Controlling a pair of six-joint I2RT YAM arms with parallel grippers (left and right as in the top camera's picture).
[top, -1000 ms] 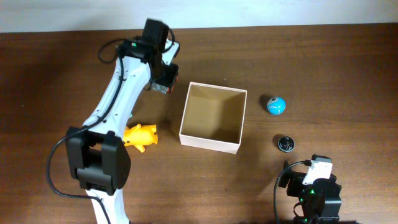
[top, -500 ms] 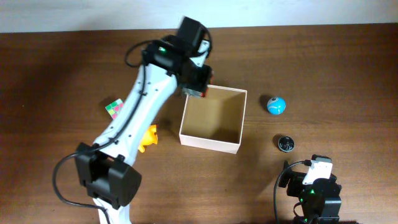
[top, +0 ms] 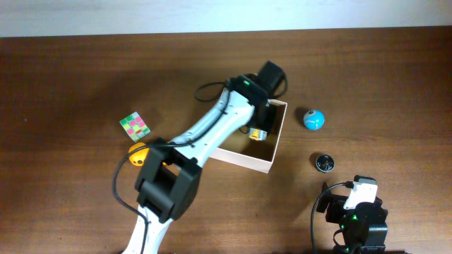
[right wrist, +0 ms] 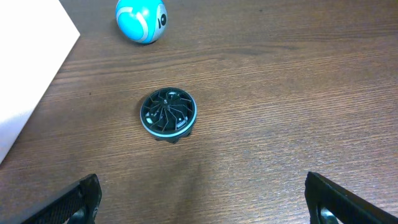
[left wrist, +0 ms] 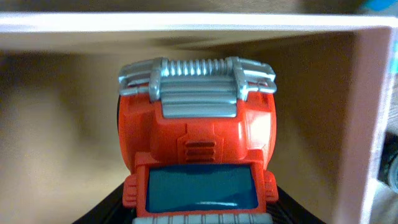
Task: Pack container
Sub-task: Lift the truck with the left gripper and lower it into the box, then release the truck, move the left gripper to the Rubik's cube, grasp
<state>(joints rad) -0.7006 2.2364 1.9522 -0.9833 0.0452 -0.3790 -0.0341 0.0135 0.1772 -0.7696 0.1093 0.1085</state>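
The container [top: 277,141] is a square cardboard box with white walls and a tan inside, at the table's middle. My left gripper [top: 257,131] reaches into it from above and is shut on a red toy truck [left wrist: 198,149] with a silver grille and a blue windscreen. The truck hangs inside the box near its far right corner, and the white rim [left wrist: 186,23] runs just beyond it. My right gripper [right wrist: 202,202] is open and empty, low over the table at the front right [top: 357,208], apart from the box.
A blue ball [top: 313,118] and a black round disc [top: 324,162] lie right of the box, both also in the right wrist view [right wrist: 141,18] [right wrist: 168,114]. A multicoloured cube [top: 133,125] and a yellow toy [top: 138,152], partly under the arm, lie left.
My left arm has swung right from the back left of the table to over the container, carrying the truck. The cube came into view. The right arm has not moved.
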